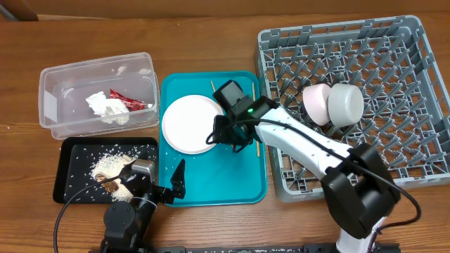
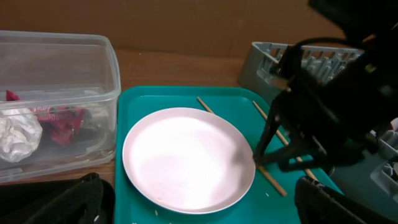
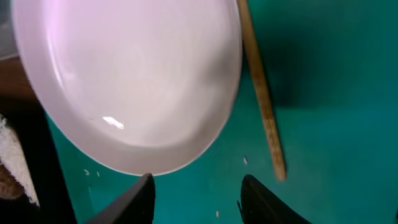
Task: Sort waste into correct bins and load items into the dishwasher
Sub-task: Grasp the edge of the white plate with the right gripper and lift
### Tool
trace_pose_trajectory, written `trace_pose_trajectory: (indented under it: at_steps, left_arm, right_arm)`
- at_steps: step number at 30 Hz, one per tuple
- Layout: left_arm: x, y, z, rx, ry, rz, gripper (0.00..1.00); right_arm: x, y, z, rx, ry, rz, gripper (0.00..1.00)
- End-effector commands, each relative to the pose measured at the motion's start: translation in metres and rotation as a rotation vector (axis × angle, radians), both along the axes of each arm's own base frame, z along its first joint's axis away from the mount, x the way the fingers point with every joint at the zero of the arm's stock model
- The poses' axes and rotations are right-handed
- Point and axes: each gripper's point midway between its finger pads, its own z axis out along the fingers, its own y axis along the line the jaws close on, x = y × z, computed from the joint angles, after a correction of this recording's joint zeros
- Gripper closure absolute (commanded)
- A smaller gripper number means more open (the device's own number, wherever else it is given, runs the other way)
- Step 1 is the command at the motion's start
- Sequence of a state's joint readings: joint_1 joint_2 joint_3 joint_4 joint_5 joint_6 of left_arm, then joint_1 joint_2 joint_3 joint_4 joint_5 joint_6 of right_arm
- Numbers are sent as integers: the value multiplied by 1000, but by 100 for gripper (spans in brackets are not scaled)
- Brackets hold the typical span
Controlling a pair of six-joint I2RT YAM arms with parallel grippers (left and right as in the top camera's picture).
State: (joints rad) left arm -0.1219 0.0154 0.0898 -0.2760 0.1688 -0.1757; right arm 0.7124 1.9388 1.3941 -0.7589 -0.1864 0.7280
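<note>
A pale plate (image 1: 188, 124) (image 2: 186, 158) (image 3: 130, 81) lies on the teal tray (image 1: 218, 179). Two chopsticks (image 1: 257, 146) (image 2: 273, 180) (image 3: 261, 99) lie by its right rim. My right gripper (image 1: 228, 138) (image 3: 196, 196) hangs open just over the tray at the plate's right edge, with nothing between its fingers (image 3: 140, 199). My left gripper (image 1: 173, 185) (image 2: 199, 214) is wide open and empty at the tray's near left corner. The clear tub (image 1: 53, 105) (image 2: 93, 68) holds the napkin (image 1: 105, 107) (image 2: 18, 134) and red wrapper (image 1: 130, 102) (image 2: 62, 121). Rice and scraps (image 1: 112, 165) lie on the black tray (image 1: 70, 186).
The grey dish rack (image 1: 394, 63) (image 2: 264, 62) fills the right side, with a pink bowl (image 1: 316, 103) and a white bowl (image 1: 346, 104) standing on edge between its pegs. A few rice grains (image 3: 244, 160) are scattered on the teal tray.
</note>
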Motion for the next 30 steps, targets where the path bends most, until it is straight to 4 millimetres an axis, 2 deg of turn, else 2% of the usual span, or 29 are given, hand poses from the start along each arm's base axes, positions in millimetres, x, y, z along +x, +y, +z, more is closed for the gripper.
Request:
trace_pose_trajectory:
  at_steps: [1, 4, 7, 9, 11, 12, 17, 21, 24, 30]
  left_arm:
    - [0, 1, 1, 13, -13, 0, 0]
    - [0, 1, 1, 13, -13, 0, 0]
    - [0, 1, 1, 13, -13, 0, 0]
    - [0, 1, 1, 13, -13, 0, 0]
    - [0, 1, 1, 13, -13, 0, 0]
    - [0, 1, 1, 13, -13, 0, 0]
    - [0, 1, 1, 13, -13, 0, 0]
    - [0, 1, 1, 13, -13, 0, 0]
    - [0, 1, 1, 13, -13, 0, 0]
    - [0, 1, 1, 13, -13, 0, 0]
  right_arm:
    - [-10, 12, -18, 5, 87, -116, 53]
    - [-11, 22, -31, 20, 124, -189, 47]
    - [-8, 31, -40, 44, 144, -254, 48]
    - [-5, 32, -43, 50, 154, -294, 60]
    - [-3, 29, -44, 48, 161, -311, 85]
    - [-2, 26, -43, 45, 163, -316, 94]
    - [4, 6, -36, 24, 176, -347, 96]
    - [20, -8, -12, 16, 85, -302, 96]
    - [32, -23, 15, -18, -15, -297, 96]
    - [54, -52, 94, -89, -314, -164, 96]
